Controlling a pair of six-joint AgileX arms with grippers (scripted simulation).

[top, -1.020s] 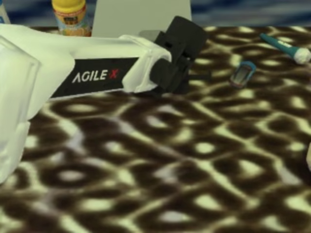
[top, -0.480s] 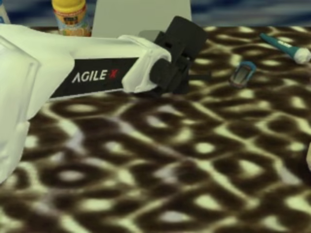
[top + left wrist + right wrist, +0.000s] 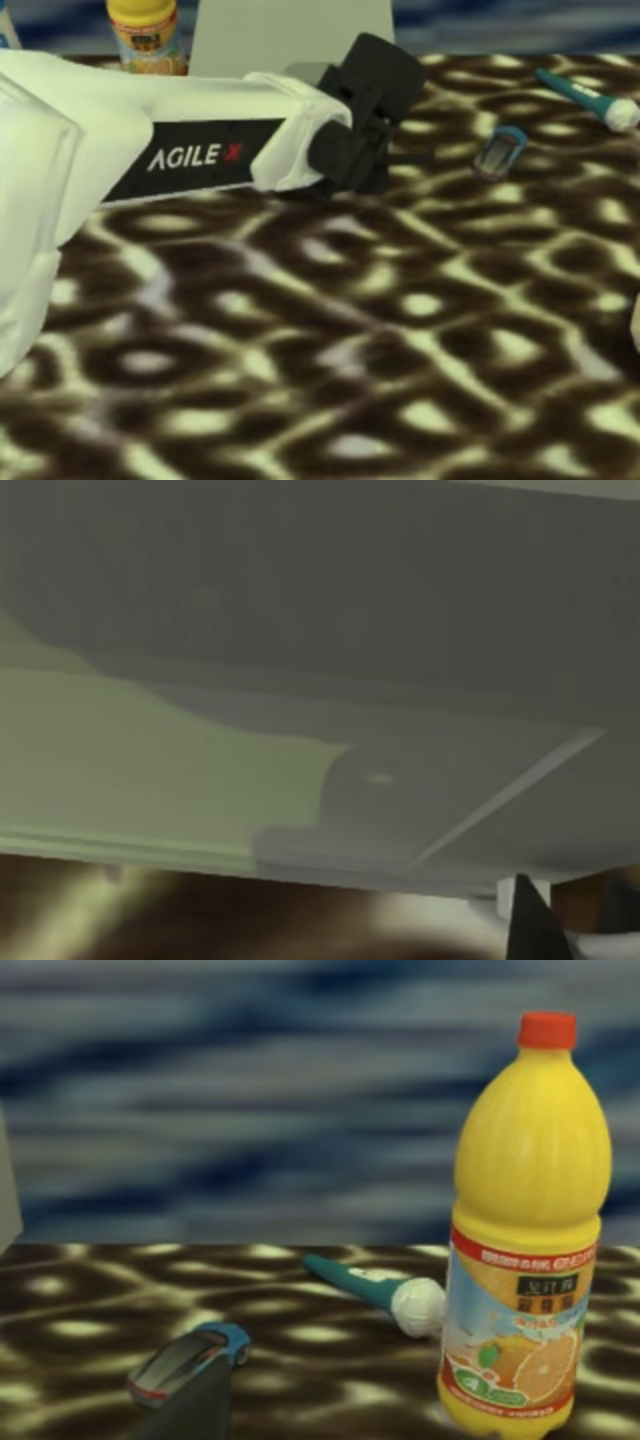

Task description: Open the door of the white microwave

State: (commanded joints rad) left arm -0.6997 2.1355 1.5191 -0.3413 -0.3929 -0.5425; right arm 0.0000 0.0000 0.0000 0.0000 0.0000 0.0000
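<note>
The white microwave (image 3: 290, 35) stands at the table's far edge, showing only its plain off-white top from above. My left gripper (image 3: 372, 140) is low in front of the microwave's right front corner, at the end of the long white arm reaching in from the left. The left wrist view is filled from very close by the microwave's grey face (image 3: 400, 580) and a pale green area (image 3: 120, 760). I cannot tell the door apart there, nor whether it stands ajar. My right gripper (image 3: 190, 1415) is out of the top view and faces the table's far side.
An orange juice bottle (image 3: 147, 35) stands left of the microwave. A small blue toy car (image 3: 499, 150) and a teal microphone with a white head (image 3: 590, 98) lie to the right. Close to the right gripper stands a second juice bottle (image 3: 525, 1240).
</note>
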